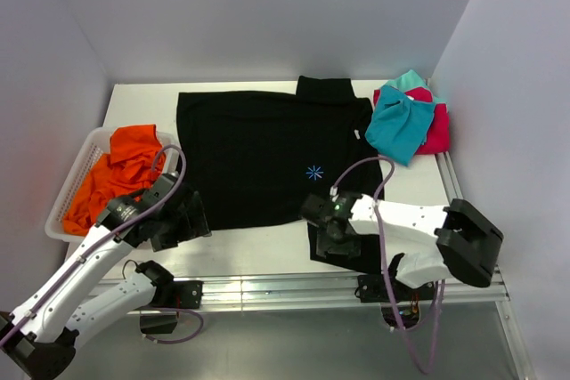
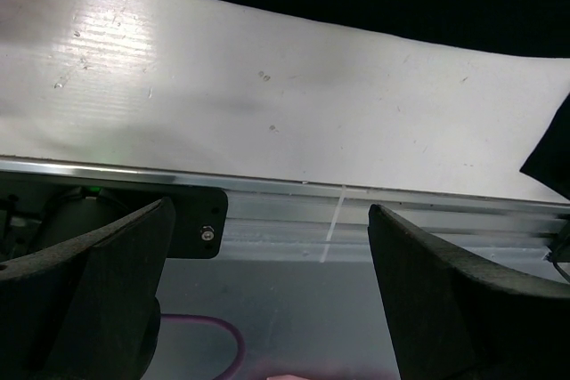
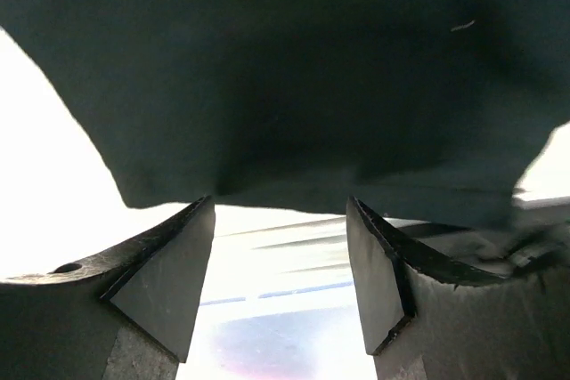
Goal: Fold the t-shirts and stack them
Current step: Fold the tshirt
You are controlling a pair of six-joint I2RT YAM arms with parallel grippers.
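We are finding the black shirt (image 1: 258, 153) lying spread flat mid-table (image 1: 142, 104), the orange shirt (image 1: 120, 171) sitting in the white basket (image 1: 85, 162) at left, and the teal shirt (image 1: 398, 124) resting on the pink-red shirt (image 1: 436, 133) at far right. The left gripper (image 2: 272, 213) is hanging with jaws wide apart and empty, over the table's near edge beside the black hem. The right gripper (image 3: 280, 206) is sitting with jaws parted at that shirt's near right corner, the cloth lying just ahead of the fingers, unclamped.

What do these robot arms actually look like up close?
The left arm and right arm have white shells with chunky black joints. A thin purple cable loops along each. The jaws are two black wedge-shaped pads; a small green light glows on the right wrist.
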